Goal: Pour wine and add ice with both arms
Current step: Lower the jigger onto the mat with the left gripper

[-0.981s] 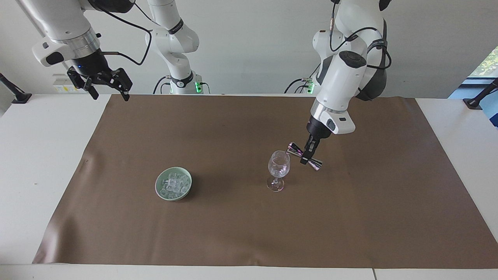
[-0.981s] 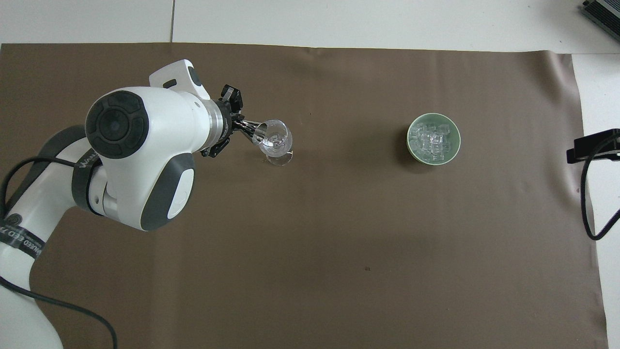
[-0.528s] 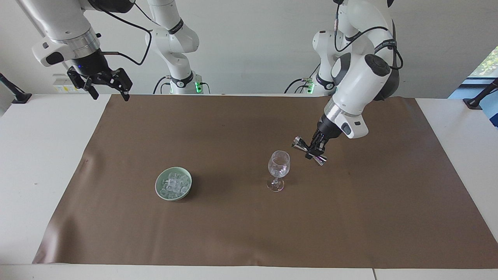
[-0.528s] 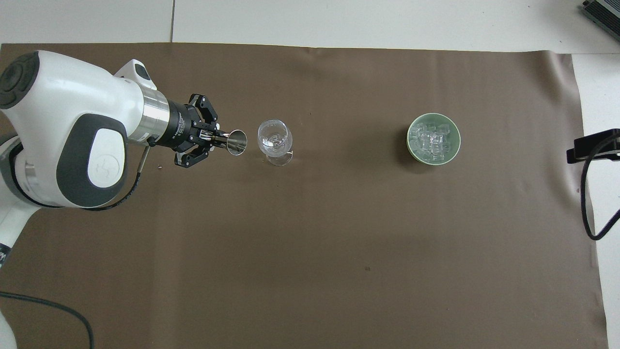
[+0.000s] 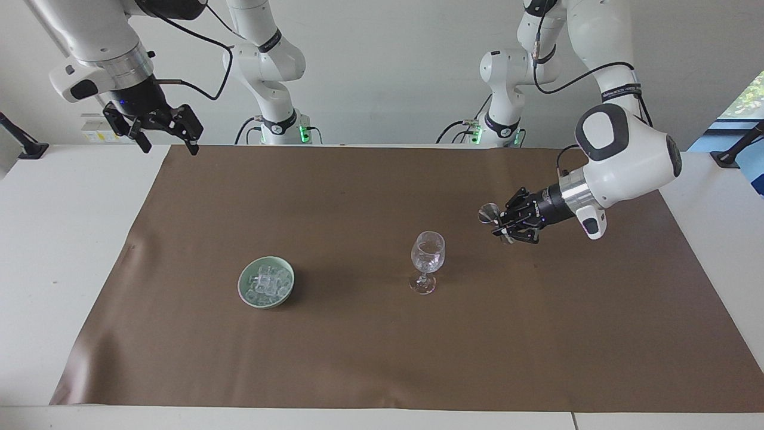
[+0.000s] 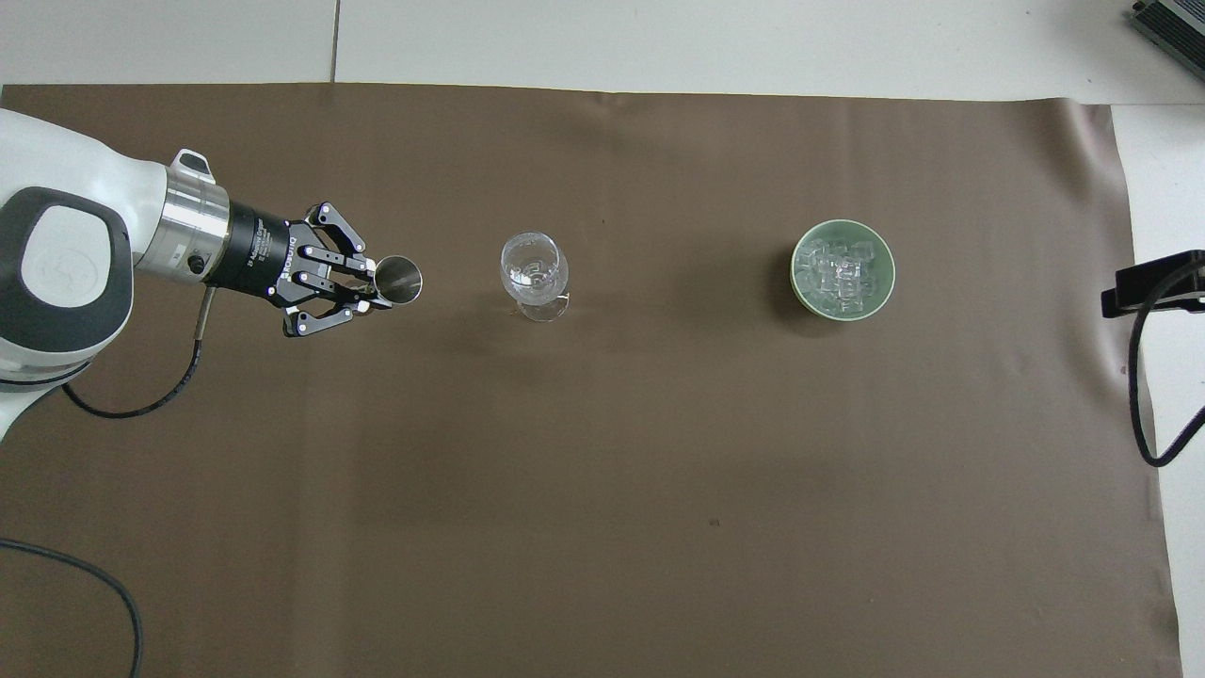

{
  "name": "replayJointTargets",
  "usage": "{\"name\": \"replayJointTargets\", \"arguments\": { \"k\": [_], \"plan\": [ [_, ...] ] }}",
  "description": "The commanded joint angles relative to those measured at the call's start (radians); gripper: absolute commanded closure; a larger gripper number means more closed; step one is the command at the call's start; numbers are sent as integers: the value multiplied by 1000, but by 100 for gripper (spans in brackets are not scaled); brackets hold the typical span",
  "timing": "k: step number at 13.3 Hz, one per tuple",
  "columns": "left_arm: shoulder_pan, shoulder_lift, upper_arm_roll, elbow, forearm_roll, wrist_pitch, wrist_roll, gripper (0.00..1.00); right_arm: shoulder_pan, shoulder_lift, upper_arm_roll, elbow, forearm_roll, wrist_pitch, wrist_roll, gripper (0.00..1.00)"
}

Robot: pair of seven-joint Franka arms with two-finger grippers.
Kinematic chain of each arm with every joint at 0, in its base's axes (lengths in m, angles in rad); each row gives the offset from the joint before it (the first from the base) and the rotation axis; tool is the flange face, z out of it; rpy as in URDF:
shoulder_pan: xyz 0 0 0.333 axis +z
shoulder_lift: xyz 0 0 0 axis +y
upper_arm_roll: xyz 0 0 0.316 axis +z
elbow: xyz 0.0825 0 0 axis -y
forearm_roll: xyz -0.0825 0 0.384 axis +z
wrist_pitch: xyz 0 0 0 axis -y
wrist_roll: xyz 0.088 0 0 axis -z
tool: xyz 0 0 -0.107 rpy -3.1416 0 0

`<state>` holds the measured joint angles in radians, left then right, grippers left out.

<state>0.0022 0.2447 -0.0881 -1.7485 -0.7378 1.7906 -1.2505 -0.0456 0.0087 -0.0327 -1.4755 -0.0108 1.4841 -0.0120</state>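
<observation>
Ice (image 5: 266, 283) in bowl (image 5: 246, 297) (left gripper (image 5: 500, 224) well apart)

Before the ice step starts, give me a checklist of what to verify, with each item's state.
1. Wine glass upright on the brown mat: ok.
2. Left tool shut on the metal jigger, off to the side of the glass: ok.
3. Ice piled in the green bowl: ok.
4. Right tool open, holding nothing, waiting over the table's corner: ok.
5. Wine in the glass: cannot tell.
</observation>
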Motion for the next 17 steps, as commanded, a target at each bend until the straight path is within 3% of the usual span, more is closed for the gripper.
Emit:
{"name": "replayJointTargets", "arguments": {
  "k": [1,6,17],
  "plan": [
    [87,53,-9,0,-95,-72,112,100,-2,-16,2,-17,17,-1,17,0],
    [165,88,-9,-5,-173,-73,126,100,-2,-16,2,-17,17,-1,17,0],
    [390,300,-61,15,-322,-136,279,100,-2,-16,1,-17,17,-1,18,0]
  ]
}}
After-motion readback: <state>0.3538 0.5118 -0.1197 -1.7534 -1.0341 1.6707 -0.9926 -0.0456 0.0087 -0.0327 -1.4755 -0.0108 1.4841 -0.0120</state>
